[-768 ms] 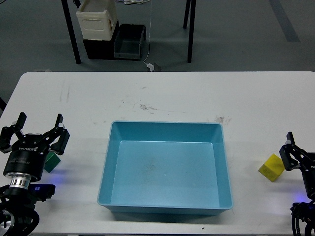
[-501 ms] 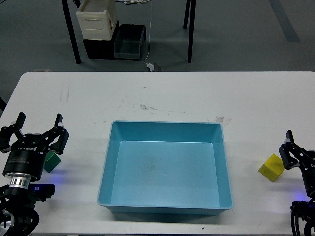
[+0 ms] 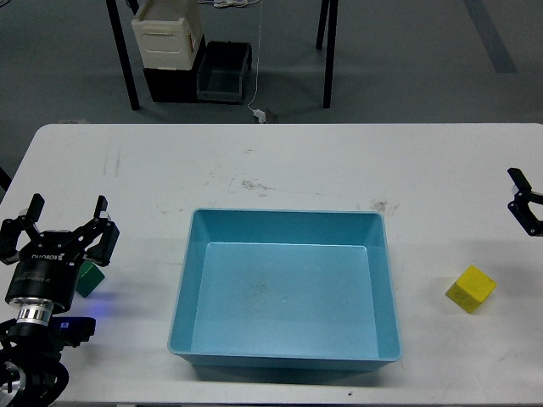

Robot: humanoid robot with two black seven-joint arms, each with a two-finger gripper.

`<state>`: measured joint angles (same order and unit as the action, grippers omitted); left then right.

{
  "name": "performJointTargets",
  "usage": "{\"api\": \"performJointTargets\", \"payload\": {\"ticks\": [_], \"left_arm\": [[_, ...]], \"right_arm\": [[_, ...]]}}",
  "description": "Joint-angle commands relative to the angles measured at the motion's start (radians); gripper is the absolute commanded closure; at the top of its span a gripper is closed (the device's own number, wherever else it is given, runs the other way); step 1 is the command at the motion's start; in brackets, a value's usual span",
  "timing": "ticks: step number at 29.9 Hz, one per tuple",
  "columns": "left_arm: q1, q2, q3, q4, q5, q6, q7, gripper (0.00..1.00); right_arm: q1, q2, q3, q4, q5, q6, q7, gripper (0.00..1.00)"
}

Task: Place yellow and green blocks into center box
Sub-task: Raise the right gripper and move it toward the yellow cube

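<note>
The blue box (image 3: 191,280) sits in the middle of the white table and nothing lies in it. A yellow block (image 3: 470,288) lies on the table to the right of the box, on its own. A green block (image 3: 89,279) lies left of the box, partly hidden behind my left gripper (image 3: 61,231). That gripper is open and stands just over the green block, with its right finger (image 3: 102,236) above it. My right gripper (image 3: 528,203) shows only as one dark finger at the right edge, well above and right of the yellow block.
The table's front edge (image 3: 271,397) runs just below the box. Beyond the far edge, on the floor, stand black table legs (image 3: 123,59), a beige container (image 3: 166,36) and a dark bin (image 3: 224,71).
</note>
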<state>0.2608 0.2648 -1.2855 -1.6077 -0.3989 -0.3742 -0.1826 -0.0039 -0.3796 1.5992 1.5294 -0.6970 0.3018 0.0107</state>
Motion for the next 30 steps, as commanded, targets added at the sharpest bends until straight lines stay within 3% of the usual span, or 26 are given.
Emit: {"api": "performJointTargets", "payload": {"ticks": [1, 3, 5, 10, 12, 16, 19, 25, 30], "left_arm": [[0.0, -0.001, 0.0, 0.0, 0.0, -0.002, 0.0, 0.0], [0.0, -0.001, 0.0, 0.0, 0.0, -0.002, 0.0, 0.0], [0.0, -0.002, 0.0, 0.0, 0.0, -0.002, -0.001, 0.0], [0.003, -0.004, 0.002, 0.0, 0.0, -0.003, 0.0, 0.0], [0.003, -0.006, 0.003, 0.0, 0.0, -0.006, -0.001, 0.0], [0.005, -0.006, 0.003, 0.0, 0.0, -0.008, -0.001, 0.0], [0.003, -0.006, 0.003, 0.0, 0.0, -0.008, -0.001, 0.0], [0.003, -0.006, 0.003, 0.002, 0.0, -0.009, -0.001, 0.0], [0.003, -0.006, 0.002, 0.002, 0.0, -0.011, -0.003, 0.0]], "right_arm": [[0.1, -0.174, -0.057, 0.003, -0.18, 0.002, 0.058, 0.0], [0.183, -0.252, -0.119, -0.002, -0.284, 0.002, 0.132, 0.0], [0.243, -0.312, -0.175, -0.005, -0.379, 0.002, 0.175, 0.0], [0.382, -0.508, -0.342, -0.002, -0.626, -0.003, 0.195, 0.0], [0.448, -0.553, -0.43, 0.001, -0.705, -0.006, 0.23, 0.0], [0.623, -0.633, -0.654, -0.003, -0.934, -0.001, 0.392, 0.0], [0.766, -0.703, -0.832, -0.012, -1.109, 0.008, 0.478, 0.0], [1.047, -0.736, -1.152, -0.015, -1.168, 0.092, 0.478, 0.0], [1.101, -0.797, -1.321, -0.006, -1.271, 0.096, 0.478, 0.0]]}}
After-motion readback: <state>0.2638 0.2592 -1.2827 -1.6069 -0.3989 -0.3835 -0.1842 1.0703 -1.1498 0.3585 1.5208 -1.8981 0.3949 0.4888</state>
